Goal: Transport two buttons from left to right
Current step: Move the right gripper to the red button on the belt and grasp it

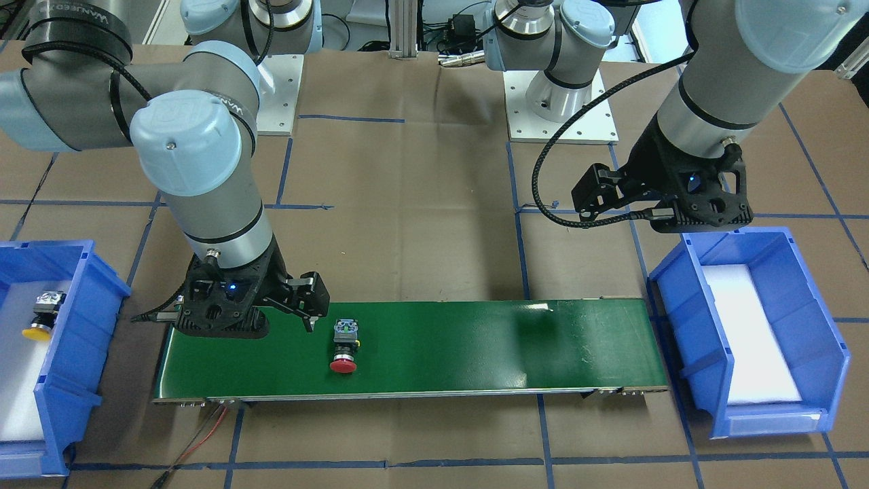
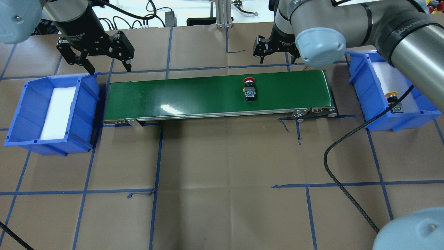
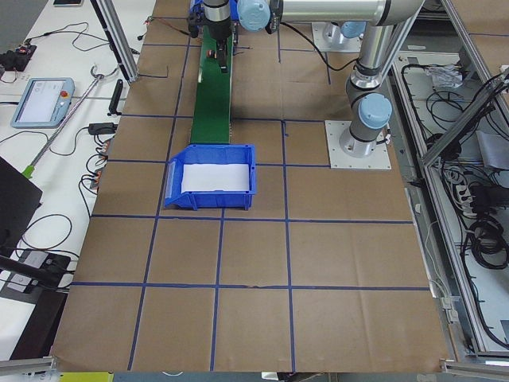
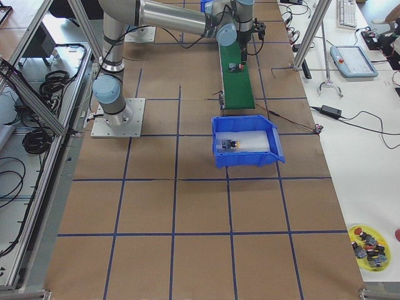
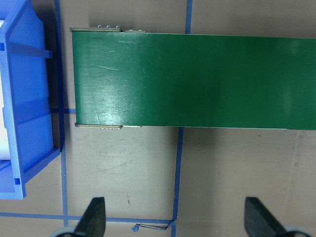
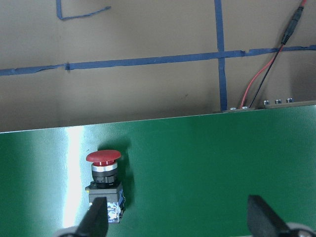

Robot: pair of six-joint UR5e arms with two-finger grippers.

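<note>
The red button (image 2: 249,89) lies on its side on the green conveyor belt (image 2: 194,95), toward its right end; it also shows in the front view (image 1: 344,346). The yellow button (image 2: 393,99) lies in the right blue bin (image 2: 359,78), also seen in the front view (image 1: 42,314). My right gripper (image 2: 277,59) is open and empty, hovering at the belt's far edge; in its wrist view (image 6: 178,217) the red button (image 6: 103,182) sits just by one fingertip (image 6: 96,217). My left gripper (image 2: 109,67) is open and empty above the table beside the belt's left end (image 5: 98,79).
The left blue bin (image 2: 20,114) holds only a white foam pad. Red and black wires (image 1: 204,435) run from the belt's right end. A black cable (image 2: 347,173) hangs over the table's right side. A yellow dish of spare buttons (image 4: 370,245) sits off the table.
</note>
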